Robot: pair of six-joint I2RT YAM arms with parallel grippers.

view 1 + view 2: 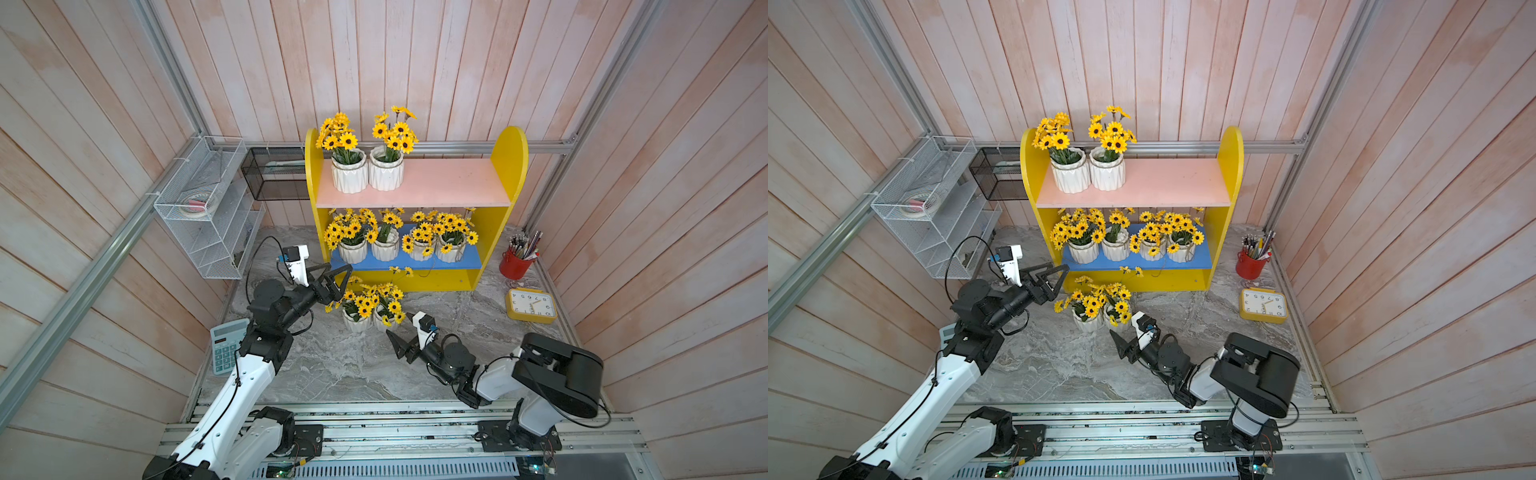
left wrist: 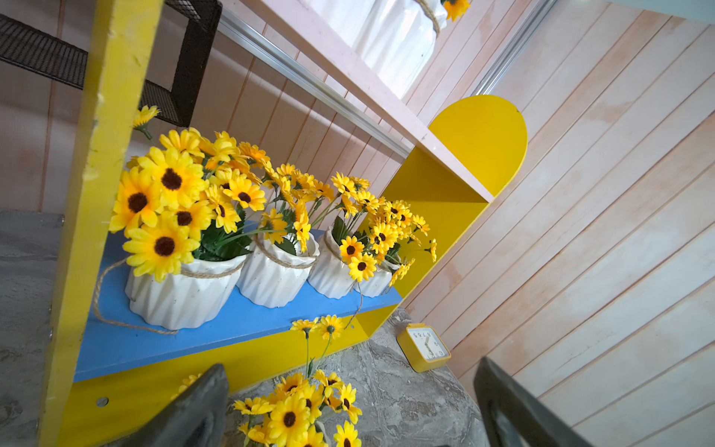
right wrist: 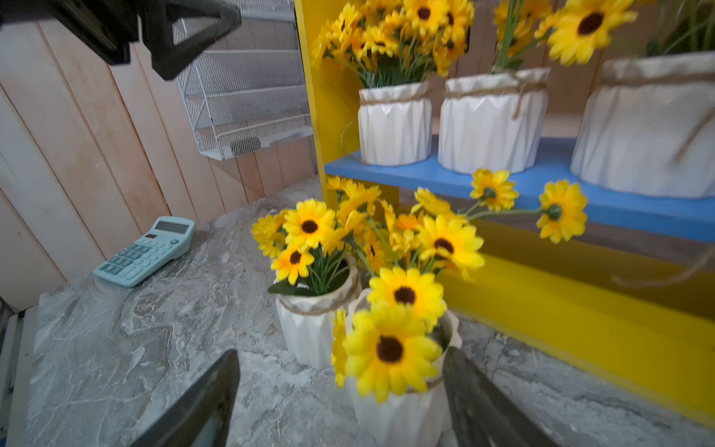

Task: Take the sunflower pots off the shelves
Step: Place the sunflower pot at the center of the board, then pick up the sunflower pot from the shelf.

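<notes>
Six pots (image 1: pixel 386 174) are on the shelves (image 1: pixel 509 158): two at the left of the pink board (image 1: pixel 449 183) and four in a row on the blue board (image 1: pixel 415 262). Two more stand together on the table (image 1: pixel 332 365), just near of the shelves' left end.

My right gripper (image 1: pixel 398 327) is low at that table pair with its jaws spread. In the right wrist view the right table pot (image 3: pixel 402 418) stands between the fingers, with one finger (image 3: pixel 476 394) just beside its wall and the other well clear. I read it as gripping nothing (that arm is down low anyway).

My left gripper (image 1: pixel 338 282) is wide open and empty, hovering just near of the blue board's left end. It is the nearer arm, so I'd give it the next pick: the left-end pot (image 1: pixel 352 251) on the blue board.

That pot lies just far and slightly right of the jaws. It stands upright, close beside the left side panel (image 1: pixel 312 178), and its flowers lean near over the board's edge, toward the gripper.

I judge the approach should go straight toward the far side, level with the ribbed wall under the blooms and right of the panel's edge. The neighbouring pot (image 1: pixel 385 249) sits close on the other side, so there is little room for the right jaw.
</notes>
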